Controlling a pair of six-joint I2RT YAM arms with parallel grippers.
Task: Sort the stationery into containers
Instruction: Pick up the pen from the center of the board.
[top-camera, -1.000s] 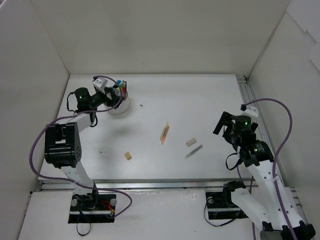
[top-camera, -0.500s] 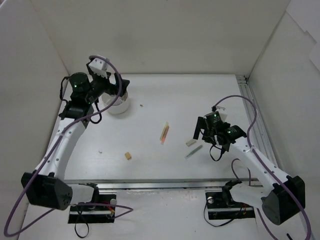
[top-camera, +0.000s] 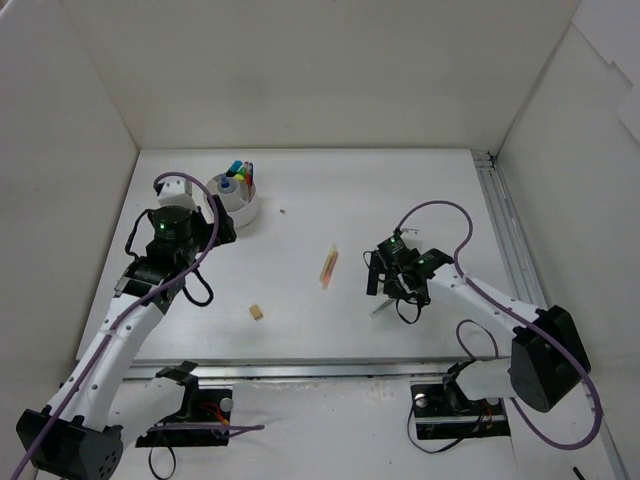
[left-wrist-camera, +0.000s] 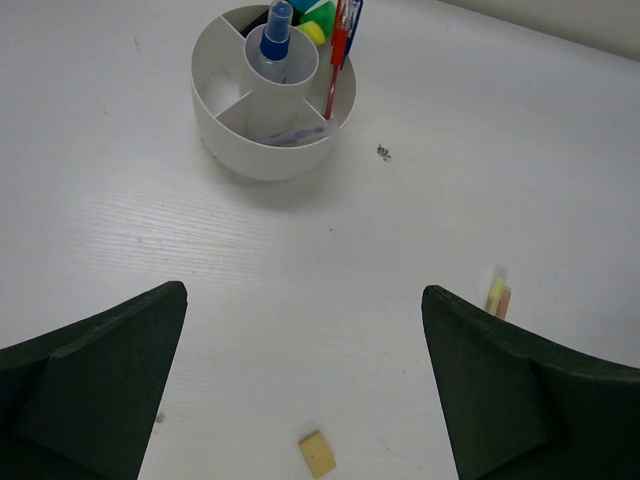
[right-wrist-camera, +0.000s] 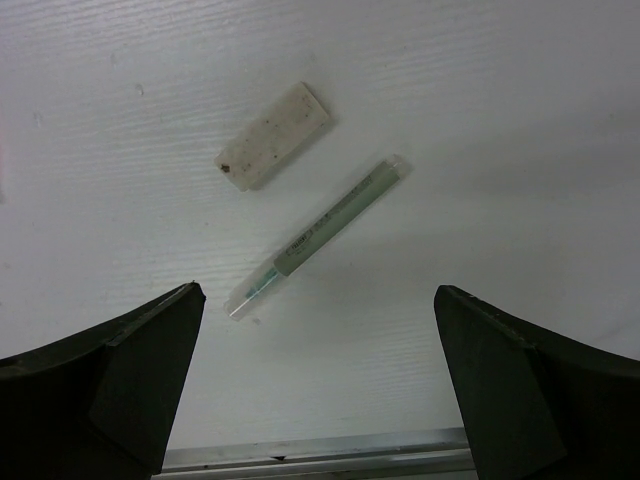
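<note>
Done: your bowl (left-wrist-camera: 262, 152) already holds the tube (left-wrist-camera: 276, 35), a red pen (left-wrist-camera: 335, 60) and some highlighters (left-wrist-camera: 318, 25).
Left: the small eraser (left-wrist-camera: 317, 453) and two sticks lie well apart from the bowl. The bigger eraser (right-wrist-camera: 273, 136) and grey pen (right-wrist-camera: 318, 236) are farther off.
Left hand (left-wrist-camera: 303, 288): wide open, empty, facing the bowl.
Right hand (right-wrist-camera: 318, 288): wide open, empty, over the grey pen.
Progress: I'd guess you're past halfway, five to go.

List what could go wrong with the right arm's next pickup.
1. The grey-green pen lies flat and slantwise under the open right gripper; closing could roll or pivot it instead of gripping it.
2. The beige eraser lies close beside the pen, so a finger may knock it.
3. The white bowl holds upright pens; a drop there could catch on them.
</note>
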